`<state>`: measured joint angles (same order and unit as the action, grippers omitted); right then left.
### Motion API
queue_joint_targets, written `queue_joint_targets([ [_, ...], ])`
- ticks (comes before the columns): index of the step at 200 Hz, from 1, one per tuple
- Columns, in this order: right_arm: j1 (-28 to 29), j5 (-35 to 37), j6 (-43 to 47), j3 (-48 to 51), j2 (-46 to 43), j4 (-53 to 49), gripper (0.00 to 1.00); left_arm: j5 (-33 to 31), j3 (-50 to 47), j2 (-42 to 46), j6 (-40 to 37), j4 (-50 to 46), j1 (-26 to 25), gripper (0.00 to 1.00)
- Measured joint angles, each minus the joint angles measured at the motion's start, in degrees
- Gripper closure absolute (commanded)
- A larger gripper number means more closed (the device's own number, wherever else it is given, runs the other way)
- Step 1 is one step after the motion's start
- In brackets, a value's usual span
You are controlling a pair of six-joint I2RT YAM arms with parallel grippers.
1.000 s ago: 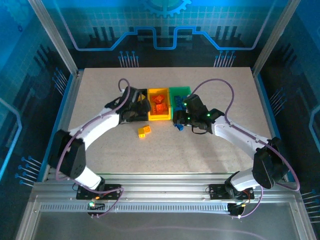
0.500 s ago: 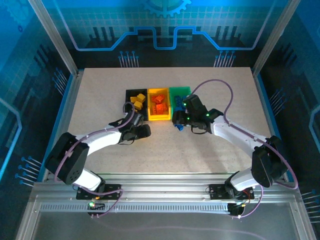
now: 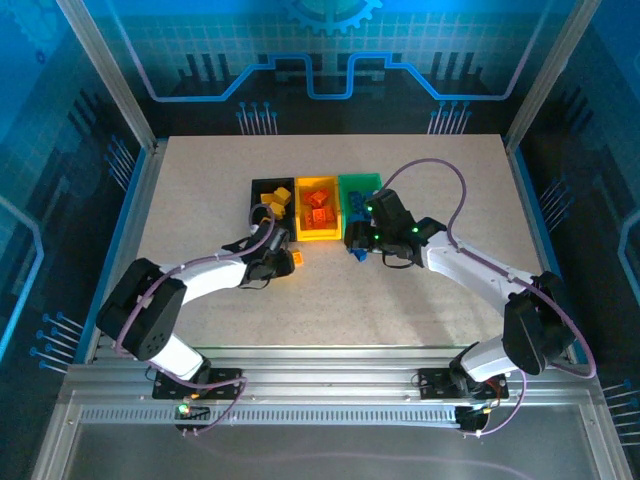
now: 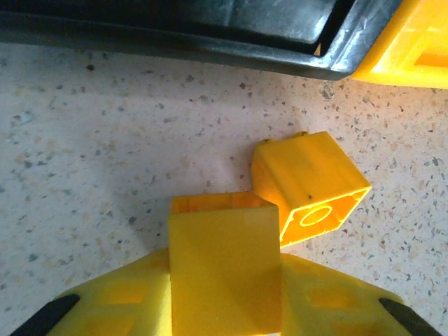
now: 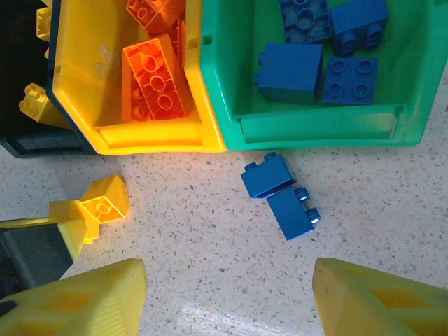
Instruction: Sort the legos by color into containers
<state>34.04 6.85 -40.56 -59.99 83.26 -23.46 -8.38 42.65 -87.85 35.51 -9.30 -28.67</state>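
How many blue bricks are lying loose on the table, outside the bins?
2. Both lie close together just in front of the green bin: the nearer blue brick by its front wall, the farther blue brick right beside it. Others may be hidden.

A pale, dark-flecked tabletop (image 3: pixel 200 180) lies at the centre of the overhead view. Blue panels (image 3: pixel 330 50) printed with circuit lines and a gear wall it in at 12, 9 and 3 o'clock, with slanted aluminium posts (image 3: pixel 105 70) at the far corners. Grooved silver rails (image 3: pixel 330 362) run across at 6 o'clock.
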Motion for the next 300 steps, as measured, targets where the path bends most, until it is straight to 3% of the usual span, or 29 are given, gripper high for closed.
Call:
queue_joint_targets([
  [32, 0.00, -0.02, 0.00, 0.00, 0.00, 0.00, 0.34, -1.60, -1.03, 11.04, 0.11, -4.70, 0.02, 0.69],
  [57, 0.00, -0.02, 0.00, 0.00, 0.00, 0.04, 0.34, -2.73, 5.75, 13.99, -0.33, -8.87, 1.62, 0.67],
  [100, -0.33, 0.02, -0.44, 0.00, 0.87, 0.00, 0.34, -2.97, 23.08, -0.39, -2.27, -10.16, 8.02, 0.56],
  [132, -0.85, 0.22, -0.85, 0.00, 1.16, 0.00, 0.34, -2.82, 34.86, -14.10, -3.37, -12.39, 10.47, 0.35],
  [155, -1.11, 0.17, -1.07, 0.02, 1.16, 0.00, 0.34, -2.05, 37.64, -16.92, -3.65, -14.45, 11.34, 0.21],
  [192, -1.31, 0.15, -1.31, 0.68, 1.14, 0.07, 0.34, -0.76, 33.73, -10.25, -4.22, -13.97, 9.05, 0.01],
  [237, -1.51, 0.09, -1.51, 1.18, 1.14, 0.35, 0.34, -0.63, 18.69, 3.96, -4.02, -10.95, -1.44, 0.01],
  [275, -1.51, -0.07, -1.97, 2.01, 1.14, 1.27, 0.34, -2.62, 8.07, 3.45, -3.43, -7.98, -7.37, 0.02],
  [300, -1.51, -0.09, -2.19, 2.91, 1.14, 1.29, 0.35, -4.72, 5.81, -0.70, -2.54, -5.27, -8.61, 0.15],
])
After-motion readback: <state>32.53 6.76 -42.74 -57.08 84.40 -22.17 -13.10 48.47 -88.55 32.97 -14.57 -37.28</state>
